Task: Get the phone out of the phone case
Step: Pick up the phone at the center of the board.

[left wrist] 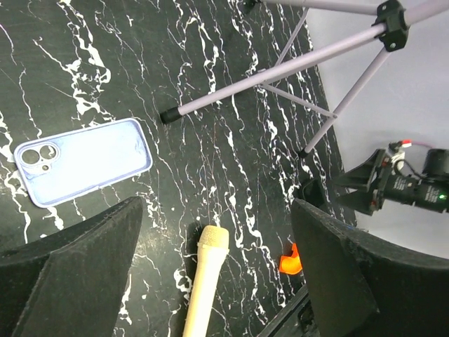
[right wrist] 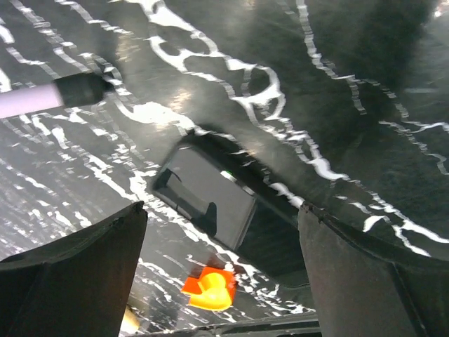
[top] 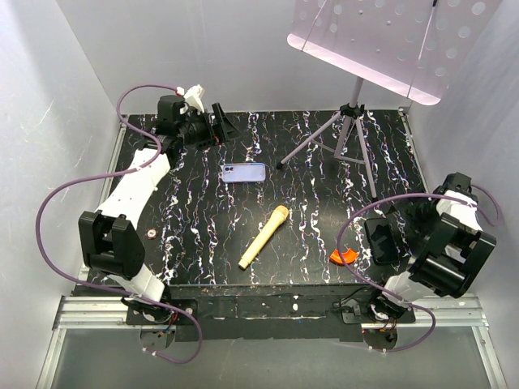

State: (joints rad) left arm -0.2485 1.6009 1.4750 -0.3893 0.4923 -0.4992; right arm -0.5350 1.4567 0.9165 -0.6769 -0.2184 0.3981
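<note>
Lying flat: lavender phone case (left wrist: 83, 160), glossy black phone (right wrist: 207, 196) well apart; both jaws spread wide, empty

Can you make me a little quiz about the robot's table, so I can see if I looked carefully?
1. True or false: the phone case lies flat on the table and no gripper touches it.
2. Which thing lies nearest the orange piece? A: the phone. B: the phone case. C: the tripod.
3. Fill in: the left gripper and the right gripper both have their jaws ____.

Key: 1 true; 2 A; 3 open.
</note>
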